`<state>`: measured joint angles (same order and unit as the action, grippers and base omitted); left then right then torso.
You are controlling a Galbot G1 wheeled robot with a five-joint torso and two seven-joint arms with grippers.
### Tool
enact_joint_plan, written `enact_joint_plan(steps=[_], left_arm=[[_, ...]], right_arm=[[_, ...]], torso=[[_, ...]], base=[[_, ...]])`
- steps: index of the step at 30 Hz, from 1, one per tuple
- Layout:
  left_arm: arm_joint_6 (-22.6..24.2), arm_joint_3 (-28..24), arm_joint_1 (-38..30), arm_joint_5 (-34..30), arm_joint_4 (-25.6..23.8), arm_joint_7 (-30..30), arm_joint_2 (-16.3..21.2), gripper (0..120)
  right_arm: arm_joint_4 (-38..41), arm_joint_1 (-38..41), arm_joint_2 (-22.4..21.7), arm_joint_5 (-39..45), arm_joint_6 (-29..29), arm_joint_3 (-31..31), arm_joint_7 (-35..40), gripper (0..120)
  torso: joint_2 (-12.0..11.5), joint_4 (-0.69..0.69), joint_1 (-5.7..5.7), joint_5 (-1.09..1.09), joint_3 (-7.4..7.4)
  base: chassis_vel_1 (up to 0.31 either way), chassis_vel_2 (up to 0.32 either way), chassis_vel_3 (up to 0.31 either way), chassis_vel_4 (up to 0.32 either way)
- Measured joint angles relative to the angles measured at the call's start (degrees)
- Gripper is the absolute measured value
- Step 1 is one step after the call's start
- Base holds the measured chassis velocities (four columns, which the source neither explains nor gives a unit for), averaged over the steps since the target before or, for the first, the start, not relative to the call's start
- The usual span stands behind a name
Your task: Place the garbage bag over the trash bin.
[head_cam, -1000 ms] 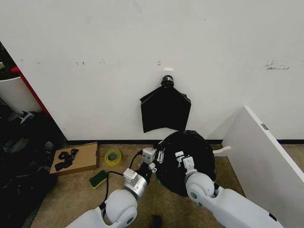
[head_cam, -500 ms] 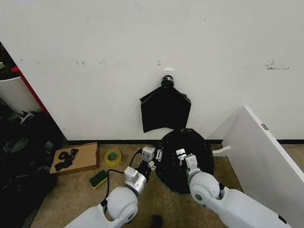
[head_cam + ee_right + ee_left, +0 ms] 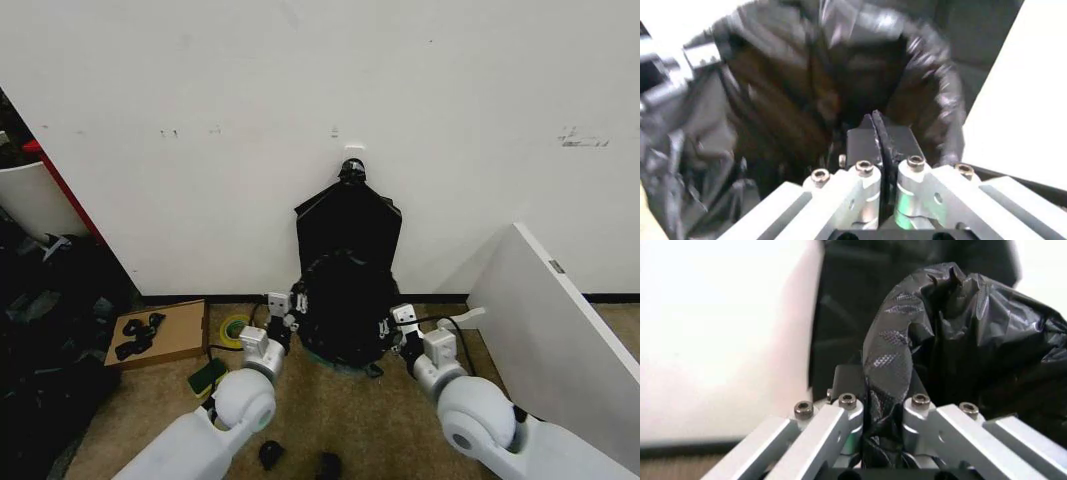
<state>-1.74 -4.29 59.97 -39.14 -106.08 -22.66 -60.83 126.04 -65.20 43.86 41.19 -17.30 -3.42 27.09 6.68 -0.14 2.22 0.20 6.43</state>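
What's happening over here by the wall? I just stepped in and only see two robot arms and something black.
The robot is holding a garbage bag up between its two arms, low in front of the white wall. The left claw is shut on one edge of the bag, and the right claw is shut on the opposite edge. The bag hangs stretched between them, just below a flat black sheaf of bags hung on the wall. The bag's mouth gapes open in the right wrist view.
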Motion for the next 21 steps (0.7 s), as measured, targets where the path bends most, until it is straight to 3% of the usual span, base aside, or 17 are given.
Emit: enact_joint_plan(steps=[4, 6, 10, 14, 21], left_arm=[[4.09, 2.35, 0.91, -11.21, -1.00, -2.96, -0.86, 4], [6.52, 3.54, 1.50, -17.78, -1.61, -4.45, -1.44, 4], [8.18, 5.15, 2.81, -22.85, -1.93, -5.23, -2.22, 4], [8.85, 6.45, 4.28, -23.77, -0.70, -5.78, -3.96, 4], [10.57, 6.94, 4.44, -22.10, 1.28, -7.82, -5.99, 4]], right_arm=[[2.17, -4.77, 0.87, -1.45, 3.46, 4.64, -2.09, 2], [3.05, -6.49, 1.53, -2.13, 4.14, 6.39, -2.36, 10], [3.38, -7.70, 3.47, -3.11, 5.02, 8.17, -2.49, 21], [2.93, -9.82, 7.76, -5.57, 6.53, 10.93, -3.17, 39], [1.97, -12.31, 10.93, -7.60, 7.56, 13.20, -3.90, 63]], torso=[[0.00, -0.01, 0.00, 0.01, 0.00], [0.00, -0.03, 0.00, 0.00, 0.00], [0.00, 0.00, 0.00, 0.01, 0.00], [0.01, -0.01, 0.00, 0.01, 0.00], [0.01, -0.01, 0.00, 0.01, 0.00]], base=[[0.000, 0.000, 0.000, 0.000], [0.000, 0.000, 0.000, 0.000], [0.000, 0.000, 0.000, 0.000], [0.000, 0.000, 0.000, 0.000], [0.000, 0.000, 0.000, 0.000]])
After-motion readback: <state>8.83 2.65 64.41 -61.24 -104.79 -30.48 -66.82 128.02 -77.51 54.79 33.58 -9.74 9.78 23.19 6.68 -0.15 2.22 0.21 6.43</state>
